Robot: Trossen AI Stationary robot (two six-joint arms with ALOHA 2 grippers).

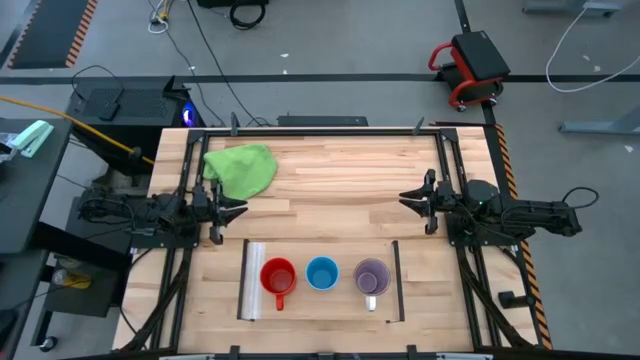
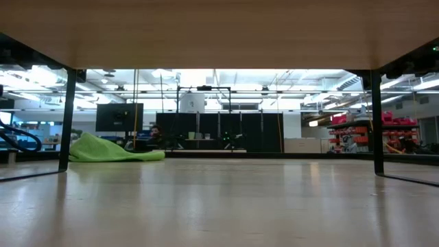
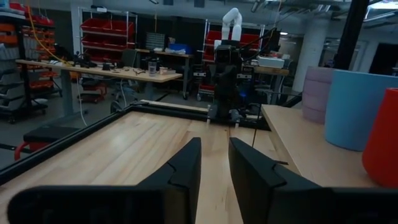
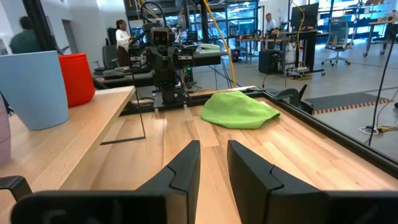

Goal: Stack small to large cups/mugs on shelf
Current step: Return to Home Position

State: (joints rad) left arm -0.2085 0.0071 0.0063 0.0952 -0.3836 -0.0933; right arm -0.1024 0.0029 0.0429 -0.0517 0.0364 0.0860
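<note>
Inward and level: left arm (image 1: 150, 210), right arm (image 1: 510, 214)

1. The left arm (image 1: 150, 212) and the right arm (image 1: 515, 216) are both black, made of thick, rounded segments.
2. Thin black cables (image 1: 582, 196) run along each arm.
3. The left gripper (image 3: 214, 155) and the right gripper (image 4: 213, 155) each have two matte dark fingers (image 3: 185, 171), wedge-shaped and angular, with flat inner faces.

An industrial robotics lab is being shown: red plastic storage bins (image 2: 392, 118) are being kept on racks at the low view's right edge, and loose black cables (image 1: 243, 14) are being trailed across grey floor (image 1: 350, 45) along the high view's top.
</note>
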